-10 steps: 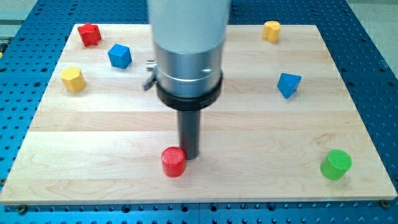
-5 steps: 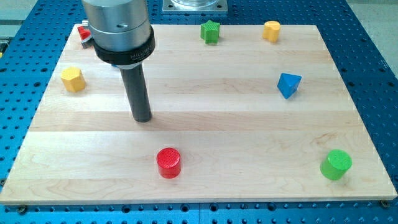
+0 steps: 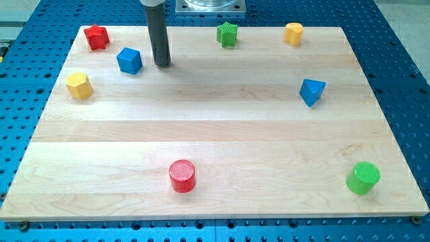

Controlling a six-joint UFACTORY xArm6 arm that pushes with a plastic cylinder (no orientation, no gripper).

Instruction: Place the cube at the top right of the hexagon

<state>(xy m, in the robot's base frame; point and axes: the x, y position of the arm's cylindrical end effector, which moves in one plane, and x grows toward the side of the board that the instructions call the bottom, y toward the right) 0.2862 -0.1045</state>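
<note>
Eight blocks sit on the wooden board point(image 3: 215, 134), and my tip point(image 3: 162, 65) is down near the view's top left, just to the right of the blue cube point(image 3: 129, 60), with a narrow strip of bare wood between them, so it is not touching. The end effector is only a plain dark rod; it has nothing to spread or press together and it pinches nothing.

The blue cube lies near the view's top left, below and to the right of the red star-like block point(image 3: 97, 37) in the corner. The yellow hexagon point(image 3: 78, 86) sits below and to the left of the cube, near the board's left edge, with clear wood between the two.

Along the view's top edge stand the green star-shaped block point(image 3: 228, 33) and, further right, a small yellow block point(image 3: 293, 33) whose exact shape I cannot make out. A second blue block point(image 3: 312, 91), angular and wedge-like, rests on the right half. The red cylinder point(image 3: 182, 176) stands near the bottom edge, left of centre, and the green cylinder point(image 3: 363, 178) is at the bottom right.
</note>
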